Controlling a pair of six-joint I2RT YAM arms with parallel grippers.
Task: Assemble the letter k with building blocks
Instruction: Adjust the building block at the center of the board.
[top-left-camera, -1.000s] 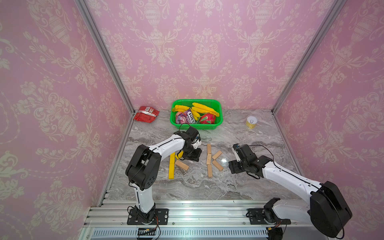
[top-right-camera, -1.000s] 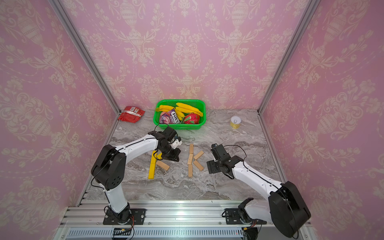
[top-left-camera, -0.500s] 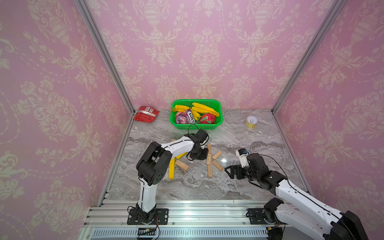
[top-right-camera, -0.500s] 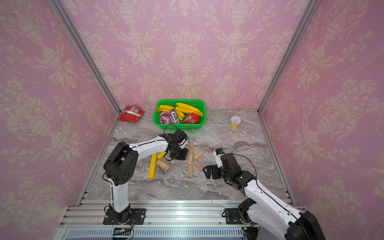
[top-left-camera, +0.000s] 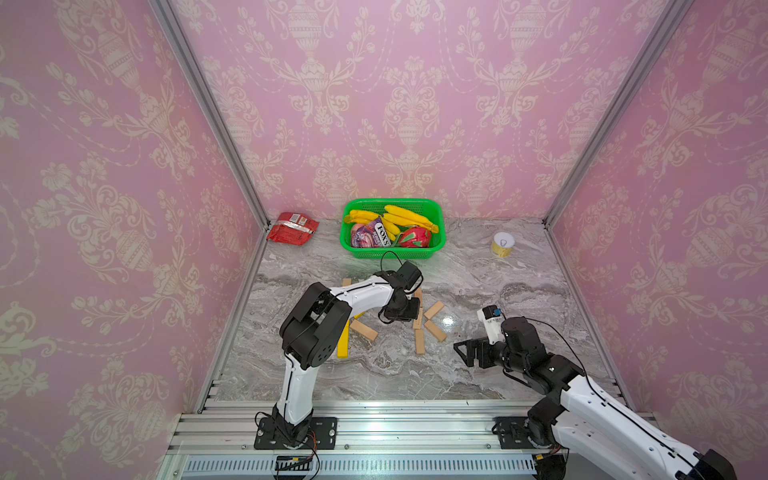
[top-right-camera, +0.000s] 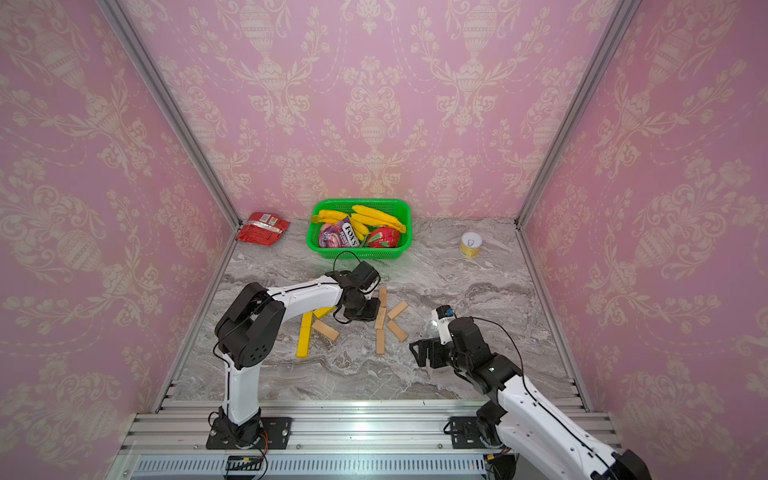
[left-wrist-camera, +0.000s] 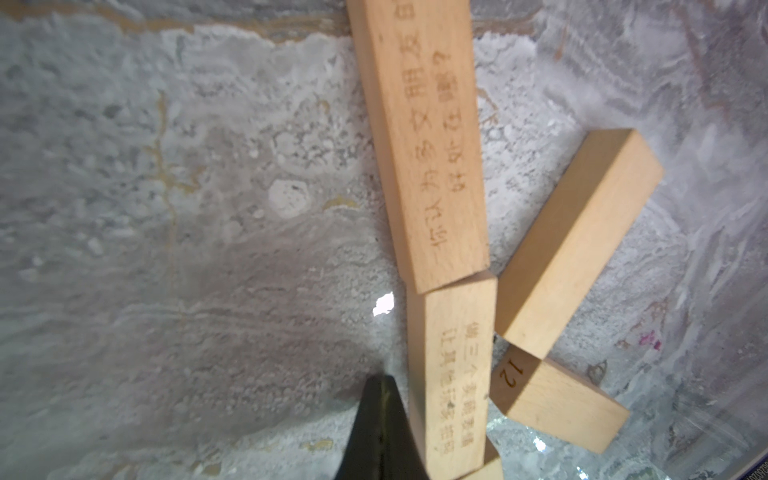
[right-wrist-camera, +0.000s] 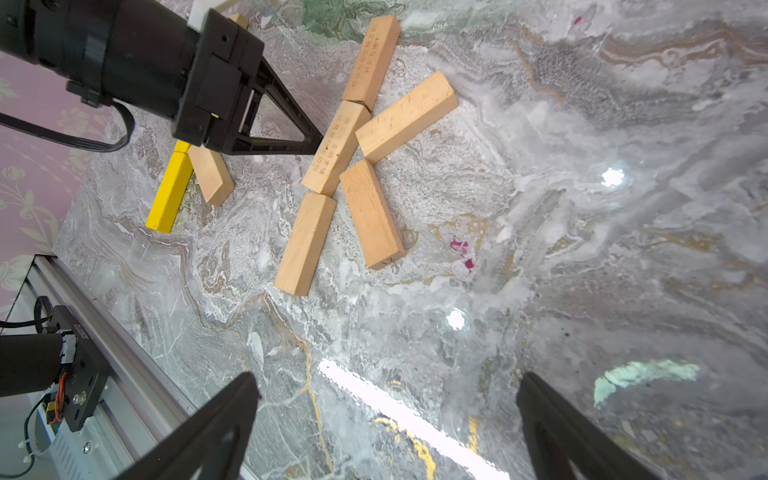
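The surface (top-left-camera: 498, 291) is grey marble, closed in by pink patterned walls (top-left-camera: 395, 104); at the back stand a green basket (top-left-camera: 392, 252), a red packet (top-left-camera: 292, 227) and a small yellow can (top-left-camera: 503, 245). The wooden letter k (right-wrist-camera: 332, 149) lies in the middle of the surface; the yellow-and-wood letter k (top-right-camera: 304, 338) lies near it, on the left. The left hand (right-wrist-camera: 318, 147) is pressed together, its tip against the middle stem block; the right hand (right-wrist-camera: 386, 386) is spread wide above bare surface.

The left tool (right-wrist-camera: 318, 146), arm outstretched, is pinched closed; the right tool (right-wrist-camera: 388, 380) gapes wide.
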